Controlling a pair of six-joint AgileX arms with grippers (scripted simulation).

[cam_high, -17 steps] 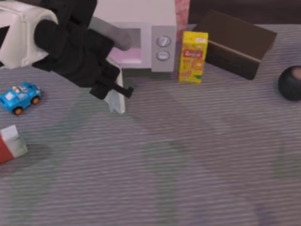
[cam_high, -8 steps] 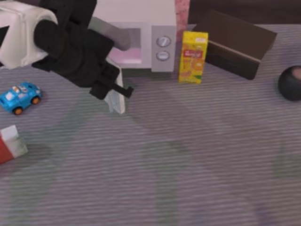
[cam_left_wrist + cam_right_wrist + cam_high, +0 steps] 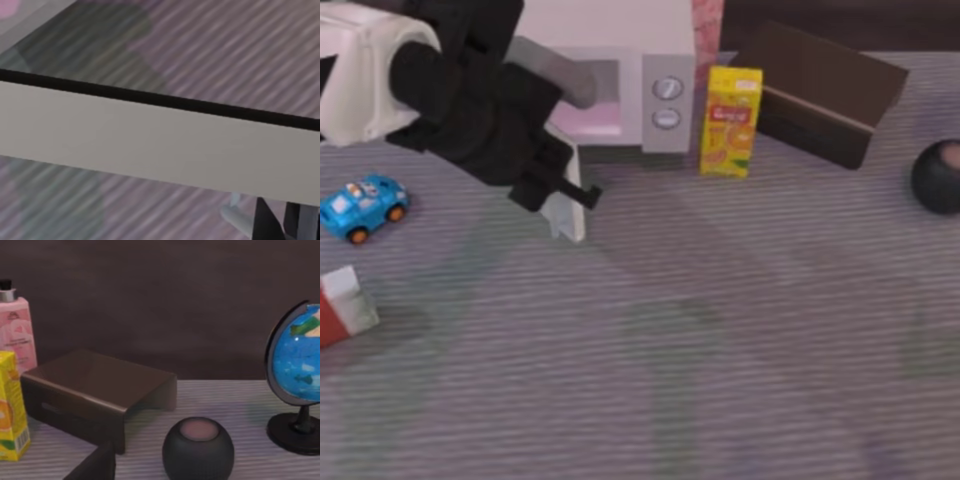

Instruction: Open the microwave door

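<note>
The light-grey microwave (image 3: 620, 30) stands at the back of the table, its two silver knobs (image 3: 667, 88) facing front and its pinkish interior (image 3: 590, 118) showing. The microwave door (image 3: 568, 212) is swung out toward the table's front and is seen edge-on. My left gripper (image 3: 563, 193) is at the handle on the door's outer face, both black fingers on that side. In the left wrist view the door's pale edge (image 3: 160, 140) spans the picture, with a dark finger (image 3: 267, 225) under it. My right arm is outside the top view; only one dark finger (image 3: 95, 465) shows.
A yellow juice carton (image 3: 731, 120) stands right of the microwave, then a brown box (image 3: 825, 90) and a dark round speaker (image 3: 938, 175). A blue toy car (image 3: 363, 207) and a red-and-white carton (image 3: 342, 305) lie at left. A pink bottle (image 3: 17, 332) and a globe (image 3: 300, 365) stand behind.
My left arm has crept slightly, and the door's edge has shifted a touch with it. Everything else is unmoved.
</note>
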